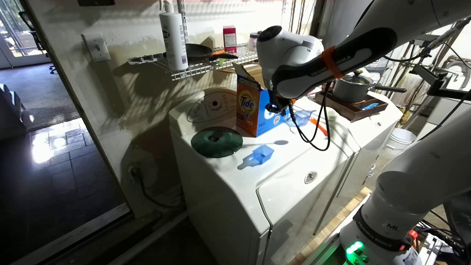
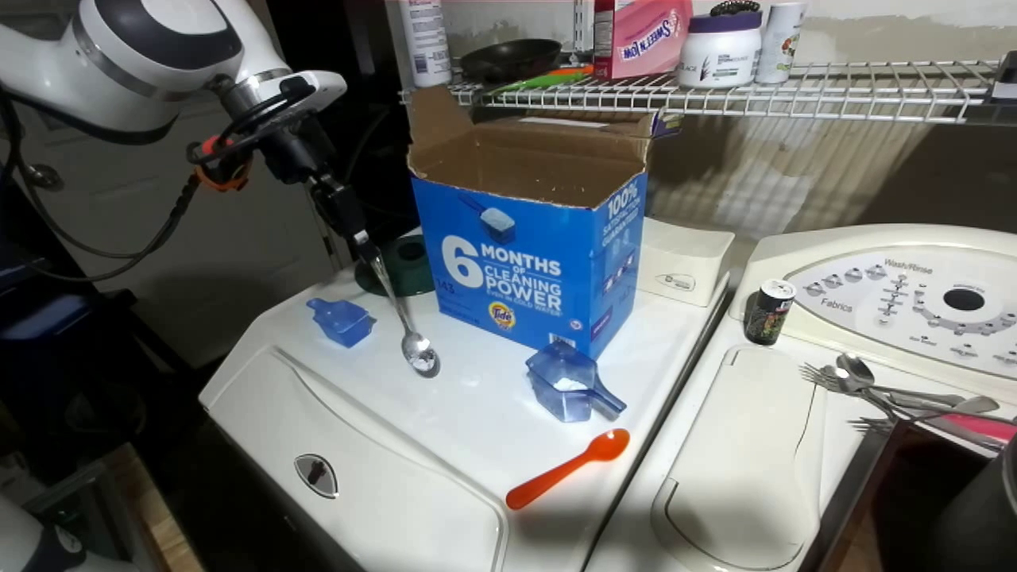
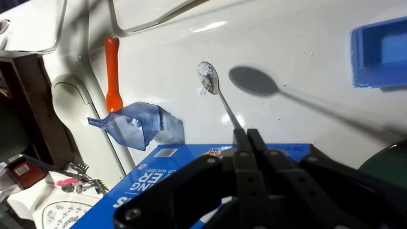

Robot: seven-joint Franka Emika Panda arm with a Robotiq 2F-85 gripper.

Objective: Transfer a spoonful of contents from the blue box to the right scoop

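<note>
The blue box (image 2: 508, 262) stands open-topped on the white machine; it also shows in an exterior view (image 1: 266, 116) and in the wrist view (image 3: 178, 159). My gripper (image 2: 365, 241) is shut on the handle of a metal spoon (image 2: 395, 306), beside the box. In the wrist view the fingertips (image 3: 249, 131) pinch the spoon handle, and the spoon bowl (image 3: 208, 78) holds some white powder. The bowl points down over the machine top, apart from its shadow. The pale right scoop (image 2: 568, 385) sits by the box's front corner with white powder inside; the wrist view shows it too (image 3: 136, 124).
A deeper blue scoop (image 2: 342, 322) lies on the spoon's opposite side. An orange spoon (image 2: 568, 469) lies near the right scoop. A green disc (image 1: 217, 141) sits beside the box. A wire shelf (image 2: 834, 91) hangs behind. Cutlery (image 2: 882, 389) and a small black can (image 2: 769, 311) are farther right.
</note>
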